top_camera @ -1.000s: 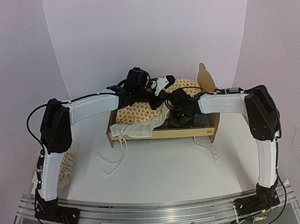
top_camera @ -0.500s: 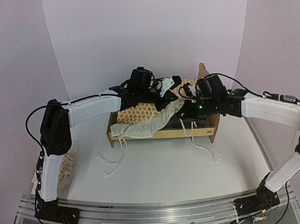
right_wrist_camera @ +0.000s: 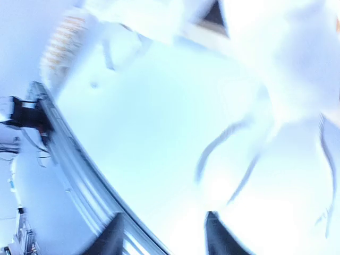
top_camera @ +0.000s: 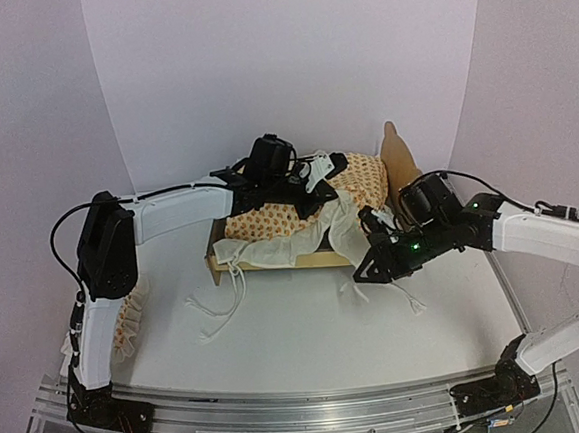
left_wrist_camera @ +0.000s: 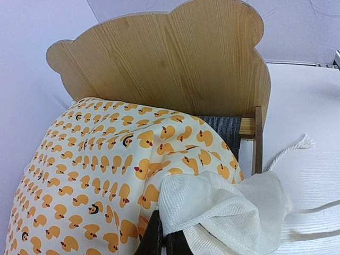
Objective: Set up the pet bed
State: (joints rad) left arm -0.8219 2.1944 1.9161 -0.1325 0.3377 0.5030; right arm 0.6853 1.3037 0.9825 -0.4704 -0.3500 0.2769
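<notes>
The left claw [left_wrist_camera: 166,240] is closed at the white cloth on the duck-print duvet [left_wrist_camera: 95,170], which is heaped over the pet bed [top_camera: 273,263]. The right claw [top_camera: 364,268] is held open just beside the bed's front rail. The bed is stood on the bench [top_camera: 310,345], its headboard [left_wrist_camera: 175,64] upright.
</notes>
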